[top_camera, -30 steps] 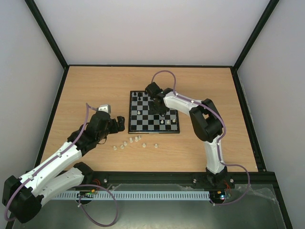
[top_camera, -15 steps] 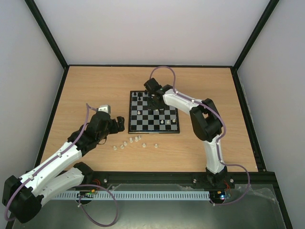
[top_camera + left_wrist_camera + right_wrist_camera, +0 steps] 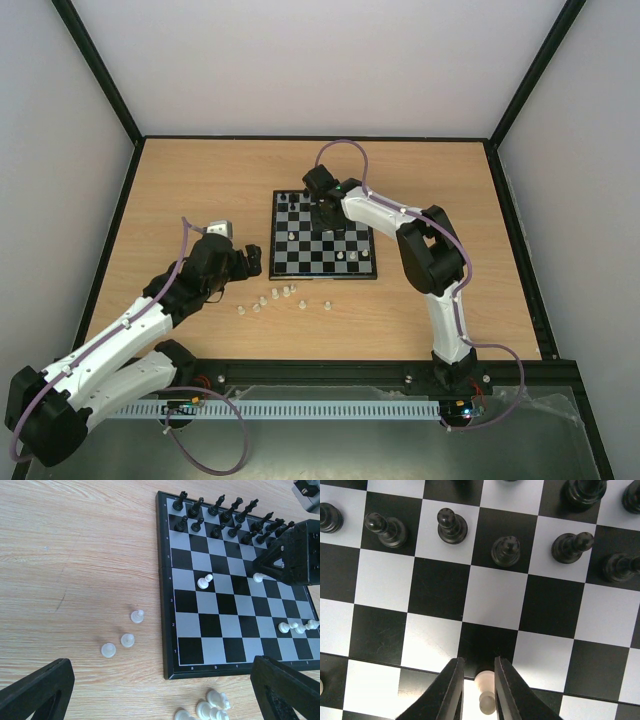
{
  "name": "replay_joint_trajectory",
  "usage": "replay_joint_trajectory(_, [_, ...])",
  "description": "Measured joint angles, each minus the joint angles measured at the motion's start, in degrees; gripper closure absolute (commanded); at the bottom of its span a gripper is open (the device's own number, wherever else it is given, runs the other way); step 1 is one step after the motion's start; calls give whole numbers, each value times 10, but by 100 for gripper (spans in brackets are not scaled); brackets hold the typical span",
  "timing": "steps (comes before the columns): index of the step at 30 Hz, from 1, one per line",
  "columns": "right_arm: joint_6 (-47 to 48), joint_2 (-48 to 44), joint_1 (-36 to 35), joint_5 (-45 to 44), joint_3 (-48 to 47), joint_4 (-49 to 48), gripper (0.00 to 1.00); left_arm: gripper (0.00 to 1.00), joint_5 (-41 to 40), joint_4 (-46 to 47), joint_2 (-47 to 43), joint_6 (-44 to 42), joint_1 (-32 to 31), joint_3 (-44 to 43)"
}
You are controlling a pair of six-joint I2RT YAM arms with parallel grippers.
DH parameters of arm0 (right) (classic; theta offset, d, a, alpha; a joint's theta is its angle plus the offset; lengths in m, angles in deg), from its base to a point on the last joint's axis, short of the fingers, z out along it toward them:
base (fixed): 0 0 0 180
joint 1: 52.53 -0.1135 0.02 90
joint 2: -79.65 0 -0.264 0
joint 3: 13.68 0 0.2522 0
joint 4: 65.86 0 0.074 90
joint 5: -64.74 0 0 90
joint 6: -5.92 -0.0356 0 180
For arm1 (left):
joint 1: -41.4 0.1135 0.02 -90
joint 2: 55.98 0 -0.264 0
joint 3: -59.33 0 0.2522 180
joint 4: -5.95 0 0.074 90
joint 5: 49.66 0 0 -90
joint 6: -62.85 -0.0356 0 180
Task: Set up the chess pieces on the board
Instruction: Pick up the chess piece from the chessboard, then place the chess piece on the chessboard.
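Right arm (image 3: 385, 212) stretched over the board (image 3: 290, 262), right tool (image 3: 477, 662) narrowed around a chess piece (image 3: 485, 686) (contact unclear); left tool (image 3: 160, 666) spread wide.

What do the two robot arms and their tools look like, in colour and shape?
Both the left arm and the right arm have white shells with black joints, and a thin purple cable loops along each. The left tool and the right tool are black, with two flat, tapering fingers.
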Motion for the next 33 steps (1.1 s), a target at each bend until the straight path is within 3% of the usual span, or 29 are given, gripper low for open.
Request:
replay_joint_trajectory(10, [0, 0, 0, -9, 9, 2, 78, 1, 0, 4, 0, 0, 0, 5])
replay_joint_trajectory(15, [0, 0, 0, -12, 14, 3, 90, 0, 0, 5, 0, 0, 0, 8])
replay_joint_trajectory(21, [0, -1, 0, -12, 15, 2, 97, 0, 0, 6, 0, 1, 0, 8])
replay_joint_trajectory(33, [7, -73, -16, -2, 97, 5, 97, 1, 0, 10, 0, 8, 0, 12])
